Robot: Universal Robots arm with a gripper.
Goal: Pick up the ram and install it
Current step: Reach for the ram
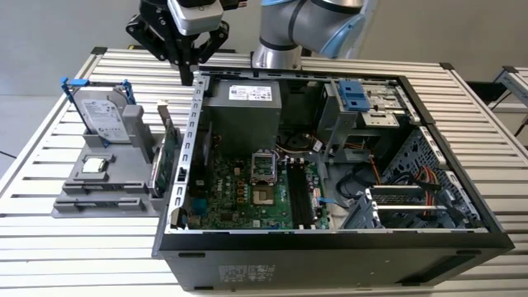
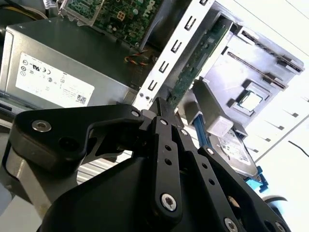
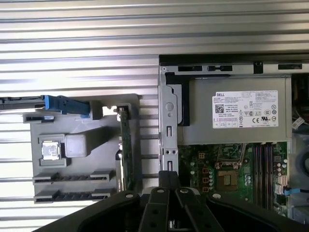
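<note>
One arm to report on, so starting with pose. Rises behind the far wall of the open PC case, then bends toward the exterior view's left, aiming the gripper straight down. Hangs high by the case's far corner on that side, roughly over the metal side wall next to the power supply, well apart from the motherboard. Has both fingers pressed flat together, tip to tip (closed, basically).

As for the ram: can't tell where. Can't make out whether edge-on in one of the two long dark slots at the end of the grey holder nearest the exterior camera, or in the memory slots on the board; too slim to tell either way. Seeing on that holder, just beside the case: hard drive in a blue frame standing upright, small square chip lying flat, green expansion card standing on edge along the side nearest the case. All sitting on a slatted metal table.
</note>
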